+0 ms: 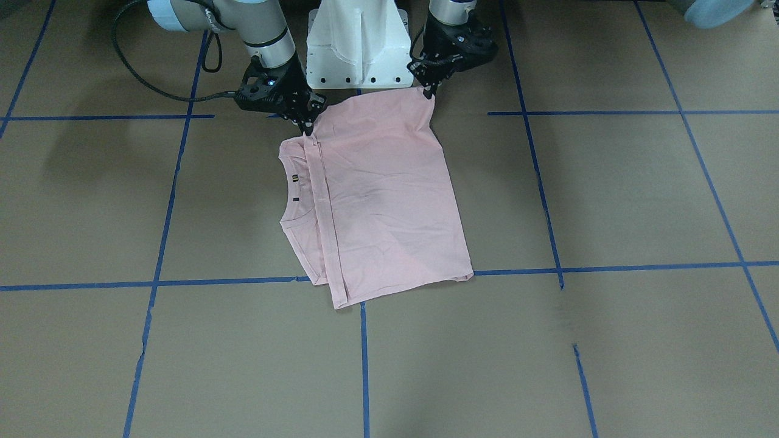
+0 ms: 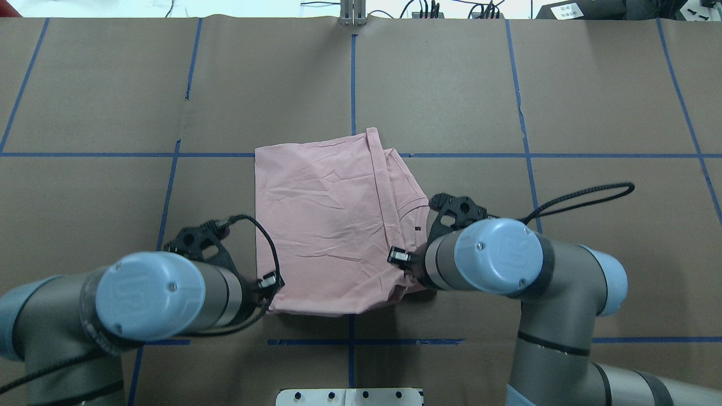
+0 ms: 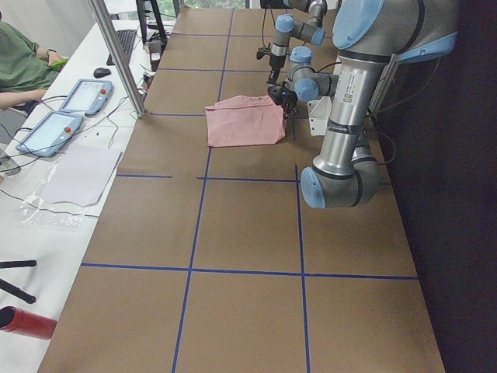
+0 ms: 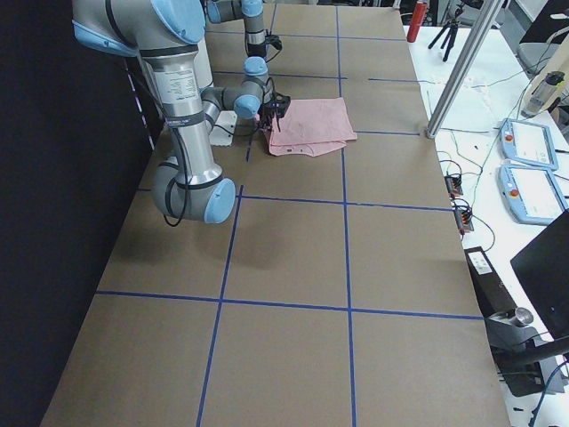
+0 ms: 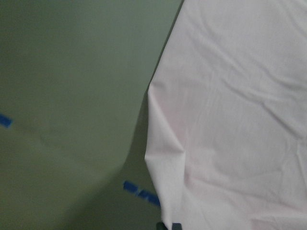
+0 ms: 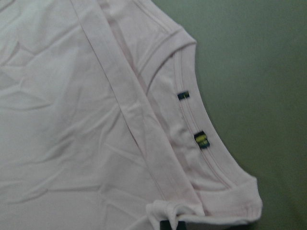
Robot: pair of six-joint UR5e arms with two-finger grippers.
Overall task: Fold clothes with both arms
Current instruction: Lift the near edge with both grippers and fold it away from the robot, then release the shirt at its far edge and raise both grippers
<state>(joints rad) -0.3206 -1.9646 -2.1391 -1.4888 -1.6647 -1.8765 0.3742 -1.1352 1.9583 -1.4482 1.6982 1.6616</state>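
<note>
You have the pink T-shirt (image 2: 321,225) lying partly folded in the middle of the tabletop (image 2: 451,84). In the overhead view its collar (image 2: 416,207) points to 3 o'clock and its near edge is at 6 o'clock, close to the white pedestal (image 1: 356,48). The left fingers (image 1: 429,92) are clamped on the corner at 7 o'clock. The right fingers (image 1: 306,126) pinch the corner at 5 o'clock, where the cloth bunches into a small lump.

The danger, I think, is in these two small grips. If one arm rises faster than the other, or they pull apart, a corner can slip out. If a grip holds only the upper layer, the lower layers can stay behind and the fold can open. The loose band (image 6: 124,105) beside the collar can also drag and twist.

For moving, the bare tabletop toward 12 o'clock is wide, and also at 9 and 3 o'clock. At 6 o'clock the pedestal leaves little room.
</note>
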